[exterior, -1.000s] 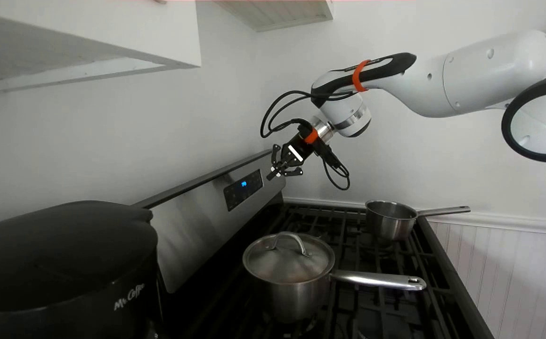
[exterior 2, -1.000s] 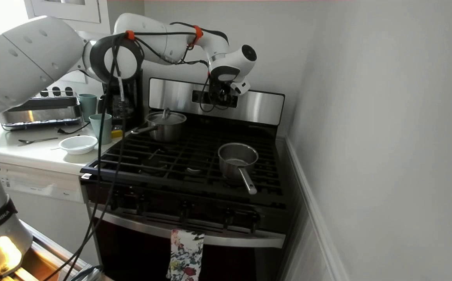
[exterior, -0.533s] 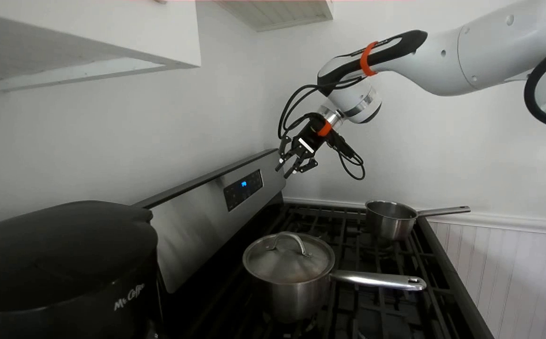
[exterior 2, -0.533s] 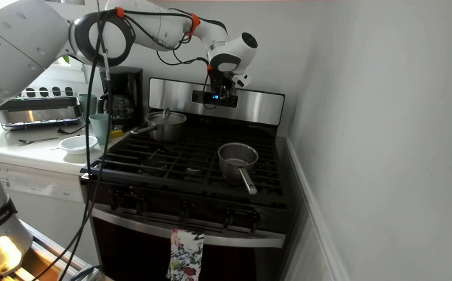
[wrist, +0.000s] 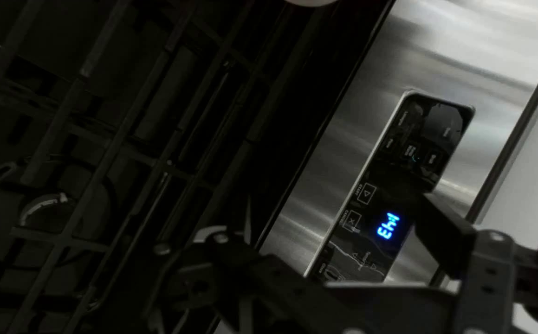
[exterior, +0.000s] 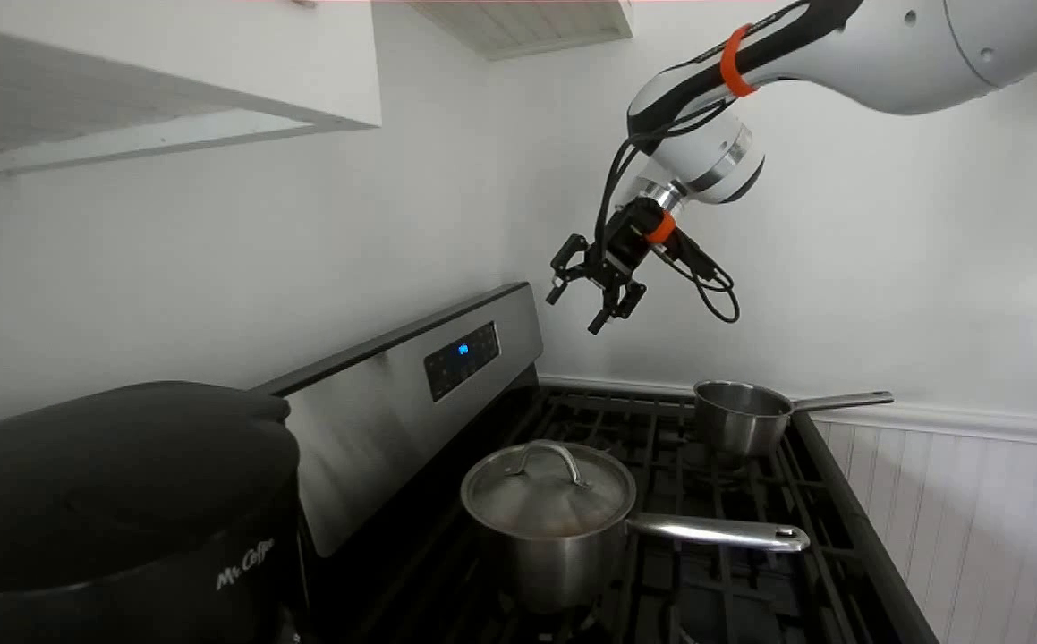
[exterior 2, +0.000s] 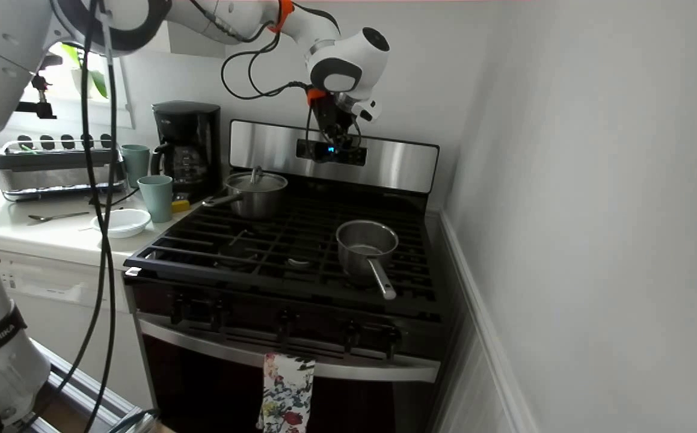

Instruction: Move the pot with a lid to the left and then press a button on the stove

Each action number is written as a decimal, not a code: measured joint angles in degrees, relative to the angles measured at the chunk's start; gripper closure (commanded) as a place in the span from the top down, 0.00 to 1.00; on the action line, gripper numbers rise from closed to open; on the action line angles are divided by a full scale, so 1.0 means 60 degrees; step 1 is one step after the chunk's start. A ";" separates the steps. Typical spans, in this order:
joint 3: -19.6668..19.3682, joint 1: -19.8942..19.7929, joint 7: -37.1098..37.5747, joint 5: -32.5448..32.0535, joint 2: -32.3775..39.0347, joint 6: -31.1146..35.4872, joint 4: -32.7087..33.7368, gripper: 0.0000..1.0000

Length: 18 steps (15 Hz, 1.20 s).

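The pot [exterior: 558, 572] rests on the grates of the stove [exterior: 348, 483] near its back panel. Its round lid [exterior: 536, 501] with an arched handle covers it, and the long handle points toward the stove's front. In both exterior views my gripper [exterior: 575, 312] hangs in the air in front of and above the back panel, apart from the pot. The jaws stand wide with nothing between them. Past one finger [wrist: 450, 236], the wrist view shows the control panel with a blue display [wrist: 388, 226], a start button [wrist: 366, 193] and a cancel button [wrist: 352, 221].
A smaller lidless saucepan [exterior 2: 357, 258] sits at the front right burner. A black coffee maker [exterior: 115, 483] stands beside the stove, under a white cabinet [exterior: 160, 72]. Cups [exterior 2: 157, 198] and a bowl [exterior 2: 122, 222] are on the counter. A wall [exterior 2: 595, 240] borders the stove's right.
The jaws have gone from shut to wide apart. My gripper and arm have risen and drawn back from the back panel. The pot and lid have not moved.
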 measured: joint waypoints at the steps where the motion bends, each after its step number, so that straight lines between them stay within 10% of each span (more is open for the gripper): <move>1: -0.0051 0.0064 -0.0183 -0.0146 -0.0328 0.0043 -0.0411 1.00; 18: -0.0155 0.0093 -0.1839 -0.2654 -0.5042 0.0528 -0.5429 1.00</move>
